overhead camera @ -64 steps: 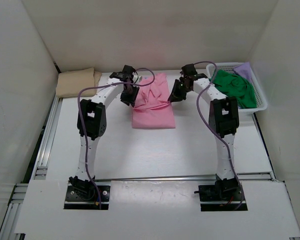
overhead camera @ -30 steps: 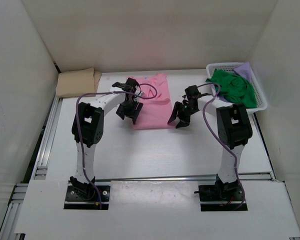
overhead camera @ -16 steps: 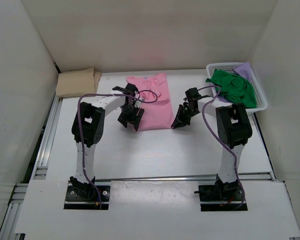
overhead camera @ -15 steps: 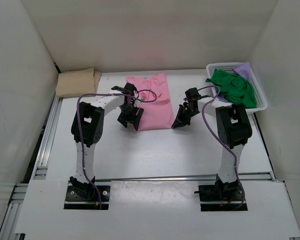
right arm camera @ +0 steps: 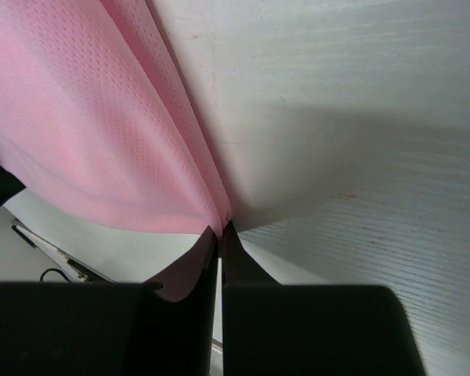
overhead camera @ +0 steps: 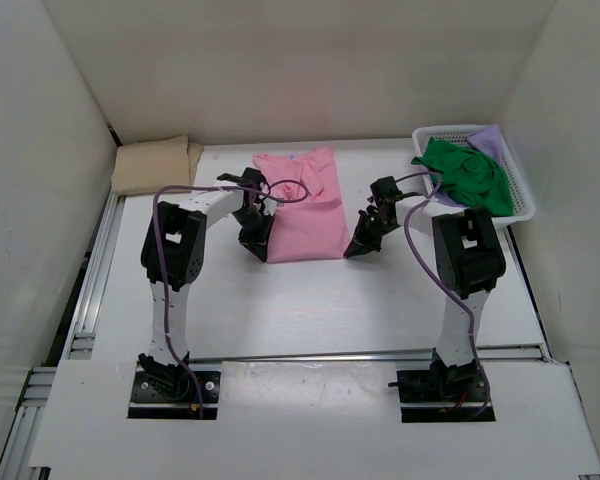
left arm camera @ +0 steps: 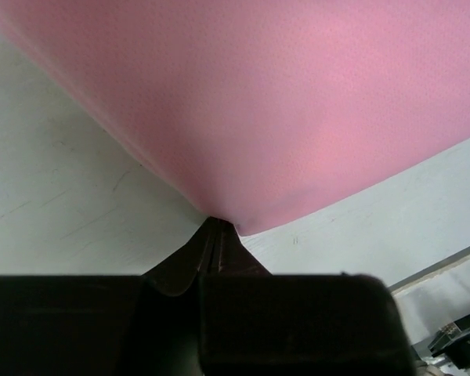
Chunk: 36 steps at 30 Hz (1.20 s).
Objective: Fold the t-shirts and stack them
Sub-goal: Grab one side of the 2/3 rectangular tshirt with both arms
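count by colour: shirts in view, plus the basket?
tan cloth t-shirt, folded at far left: 1
pink cloth t-shirt, mid-table: 1
bright green cloth t-shirt, in the basket: 1
light purple cloth t-shirt, in the basket: 1
white plastic mesh basket: 1
Total: 5 (4 shirts, 1 basket)

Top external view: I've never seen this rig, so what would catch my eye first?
The pink t-shirt lies in the middle of the view, folded to a narrow rectangle. The left gripper and right gripper are each shut on one of its near corners. Next come the bright green t-shirt heaped in the white basket at far right, and a folded tan t-shirt at far left.
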Tool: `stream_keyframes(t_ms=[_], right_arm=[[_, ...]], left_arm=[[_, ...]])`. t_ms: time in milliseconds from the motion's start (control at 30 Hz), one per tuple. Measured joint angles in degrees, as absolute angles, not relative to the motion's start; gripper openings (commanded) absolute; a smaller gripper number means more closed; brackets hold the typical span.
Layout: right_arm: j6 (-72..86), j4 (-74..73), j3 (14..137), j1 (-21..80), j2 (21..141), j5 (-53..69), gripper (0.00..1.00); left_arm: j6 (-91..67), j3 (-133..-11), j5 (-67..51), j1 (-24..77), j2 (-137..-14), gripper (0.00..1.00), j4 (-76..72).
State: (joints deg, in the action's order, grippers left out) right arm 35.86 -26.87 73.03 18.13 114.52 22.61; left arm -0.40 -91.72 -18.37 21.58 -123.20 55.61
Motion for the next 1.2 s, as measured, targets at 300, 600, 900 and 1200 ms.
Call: stream_keyframes(t_ms=[300, 600, 900, 1200], right_arm=[[35.35, -28.73, 65.60, 22.06, 102.65, 20.56, 0.00], [36.80, -27.40, 58.41, 28.18, 97.23, 19.16, 0.00], [40.45, -25.12, 55.22, 30.15, 97.45, 17.52, 0.00], [41.89, -23.81, 55.22, 30.94, 97.45, 16.01, 0.00]], left_arm=[[-0.43, -81.01, -18.15, 21.10, -115.02, 0.10, 55.09], [-0.08, -74.46, -17.34, 21.12, -105.30, 0.79, 54.15], [-0.45, -71.22, -17.10, 21.61, -108.25, 0.74, 51.77], [-1.02, -74.41, -21.32, 21.58, -111.94, 0.47, 50.98]])
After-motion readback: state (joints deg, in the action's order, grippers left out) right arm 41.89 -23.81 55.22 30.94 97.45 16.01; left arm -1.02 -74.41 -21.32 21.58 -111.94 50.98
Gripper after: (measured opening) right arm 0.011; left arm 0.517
